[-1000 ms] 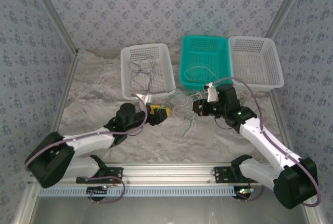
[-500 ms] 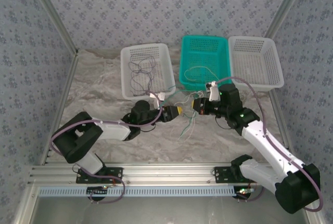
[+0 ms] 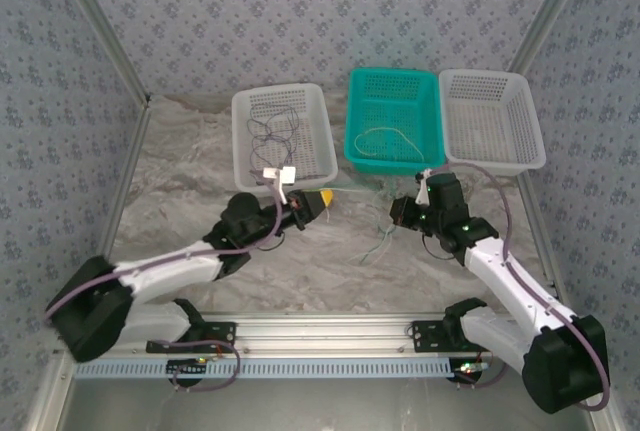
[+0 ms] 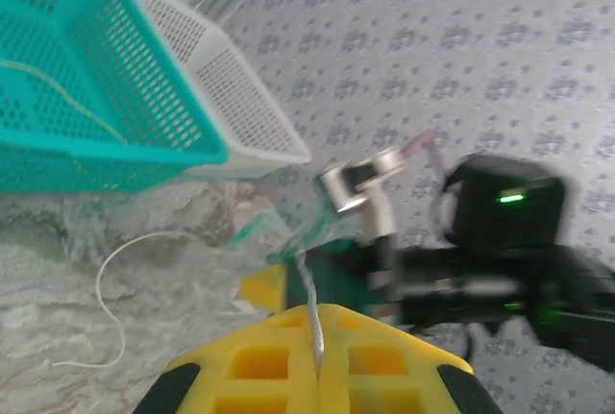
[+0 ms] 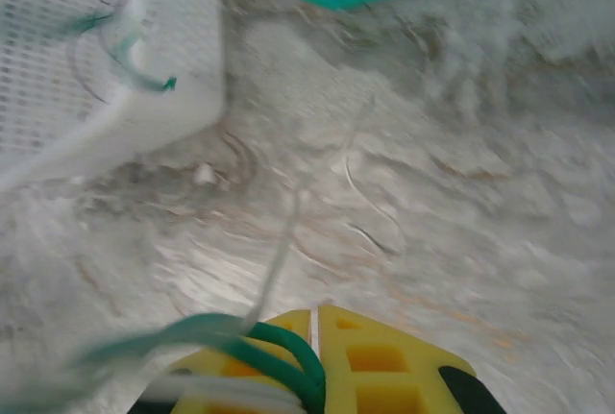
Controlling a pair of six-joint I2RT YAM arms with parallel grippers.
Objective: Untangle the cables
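Left gripper (image 3: 324, 198) clenched on white cable (image 4: 309, 299), right gripper (image 3: 397, 215) clenched on green cable (image 5: 274, 337); you pull them apart quickly mid-frame, clear of teal basket (image 3: 392, 73).

My left gripper (image 4: 316, 345) pinches a whitish cable (image 4: 308, 291) between its yellow pads. Far beyond is a teal basket (image 4: 108, 114), with a cream cable (image 4: 109, 275) looped near it.

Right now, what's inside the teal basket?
One thin whitish-cream cable lies in a loose loop on the floor of the teal basket. From above, nothing else shows inside. The basket's near wall likely covers the strip of floor just behind it.
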